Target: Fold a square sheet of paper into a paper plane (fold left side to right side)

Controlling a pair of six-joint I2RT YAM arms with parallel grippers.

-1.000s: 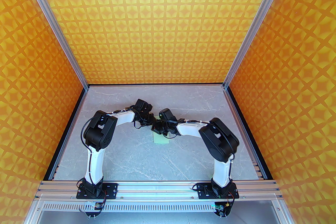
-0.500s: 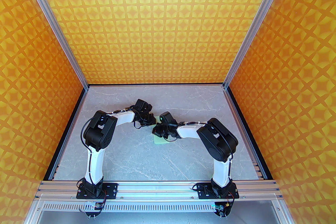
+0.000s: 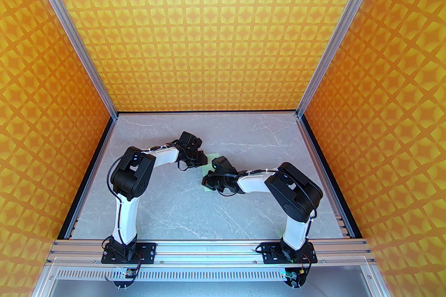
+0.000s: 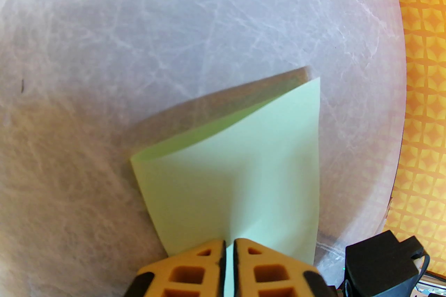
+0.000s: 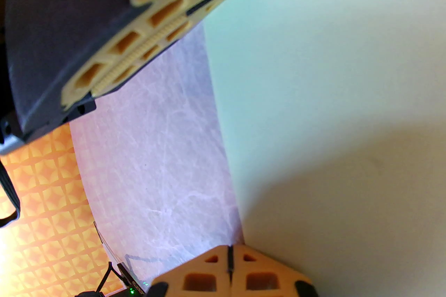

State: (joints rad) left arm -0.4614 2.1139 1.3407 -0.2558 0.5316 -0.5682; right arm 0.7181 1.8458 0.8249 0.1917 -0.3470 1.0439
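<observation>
Two grippers: both are working on one piece of paper [image 4: 244, 166], which is lying on the table [image 4: 139, 27] between them, about mid-table.
Paper: it is lying doubled over, with the top layer bowing up off the bottom one, so the fold is looking loose rather than pressed flat.
Long axis: in the overhead view the pale green strip is running from far to near, and the arms are covering its middle.
Left gripper [image 4: 229, 253]: it is pinching the paper's edge, with its fingers nearly together and the paper passing between them. The paper is stretching straight out ahead of it.
Right gripper [image 5: 230, 264]: its fingers are pressing tight together right at the paper's edge, toward the near end. I cannot tell whether any paper is caught between them.
Nearer arm: the right one is sitting closer to the paper's near end, the left one to its far end.
Coming move: flattening is probably calling for a stroke along that far-to-near line, over the raised layer.
</observation>
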